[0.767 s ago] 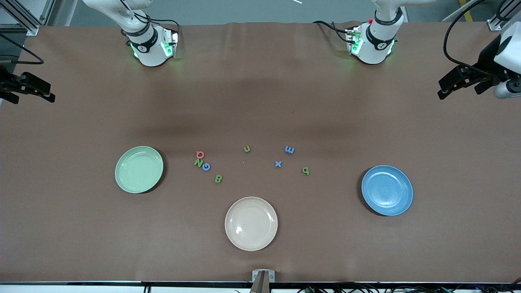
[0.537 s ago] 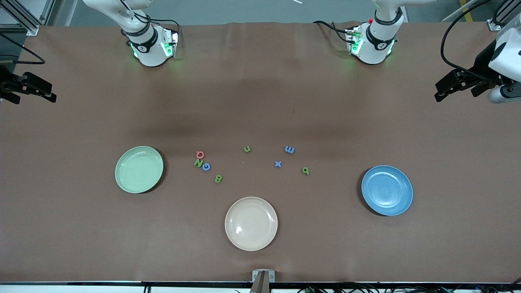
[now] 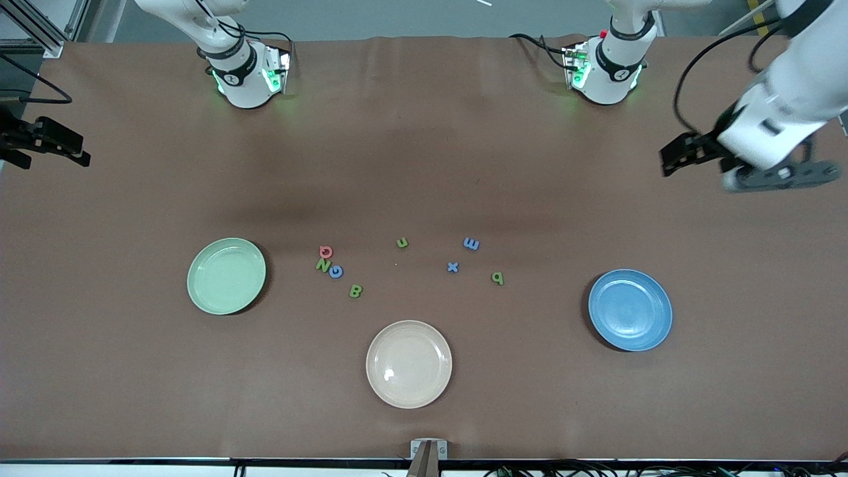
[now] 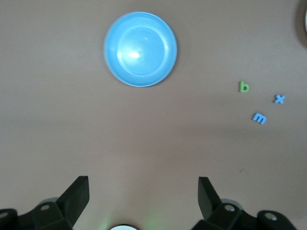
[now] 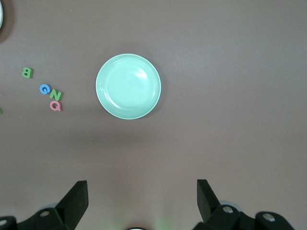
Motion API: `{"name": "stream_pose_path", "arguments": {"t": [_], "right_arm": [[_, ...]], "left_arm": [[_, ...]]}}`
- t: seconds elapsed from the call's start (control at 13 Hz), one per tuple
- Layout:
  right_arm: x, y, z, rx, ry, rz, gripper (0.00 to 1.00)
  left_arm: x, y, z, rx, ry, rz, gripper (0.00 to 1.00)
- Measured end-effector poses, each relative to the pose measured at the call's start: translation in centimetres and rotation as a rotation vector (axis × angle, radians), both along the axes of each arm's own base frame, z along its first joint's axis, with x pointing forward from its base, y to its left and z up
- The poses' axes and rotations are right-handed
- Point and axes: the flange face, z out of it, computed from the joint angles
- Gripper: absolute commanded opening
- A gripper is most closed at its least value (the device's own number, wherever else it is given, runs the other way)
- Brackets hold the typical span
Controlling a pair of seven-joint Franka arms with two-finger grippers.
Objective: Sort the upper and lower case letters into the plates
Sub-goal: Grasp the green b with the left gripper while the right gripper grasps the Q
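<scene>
My desk [image 3: 424, 132] is covered in plain brown. Three plates rest on it: a pale green plate [image 3: 226, 275] toward my right arm's end, a blue plate [image 3: 630, 309] toward my left arm's end, and a beige plate [image 3: 409, 364] between them, nearest the front camera. Scattered between the green and blue plates lie small letters: a red Q [image 3: 325, 251], green N [image 3: 322, 265] and blue G [image 3: 336, 271] clustered together, a green B [image 3: 355, 291] nearby, a green u [image 3: 402, 242], a blue m [image 3: 471, 244], a blue x [image 3: 452, 267] and a green b [image 3: 497, 278].
</scene>
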Motion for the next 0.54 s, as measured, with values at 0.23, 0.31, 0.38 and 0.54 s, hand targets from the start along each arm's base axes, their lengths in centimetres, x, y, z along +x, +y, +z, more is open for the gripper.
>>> {"name": "stream_pose_path", "arguments": {"t": [0.23,0.31,0.38,0.54], "right_arm": [[0.7,-0.3,-0.7,-0.002,-0.002,-0.005,1.0],[1.5,-0.4,-1.6,-0.004,0.002,-0.007,1.0],[2.4,-0.5,-2.9,-0.007,0.007,-0.008,1.0],[4.6,-1.0,-6.0,-0.012,0.016,-0.015,1.0]], "left_arm": [[2.3,-4.7,-7.0,-0.027,-0.03,-0.04,1.0],[2.6,-5.7,-9.5,-0.038,-0.049,-0.034,1.0],[2.9,-6.5,-12.0,-0.049,-0.063,-0.024,1.0],[3.5,-8.4,-16.5,-0.07,-0.077,0.006,0.99]]}}
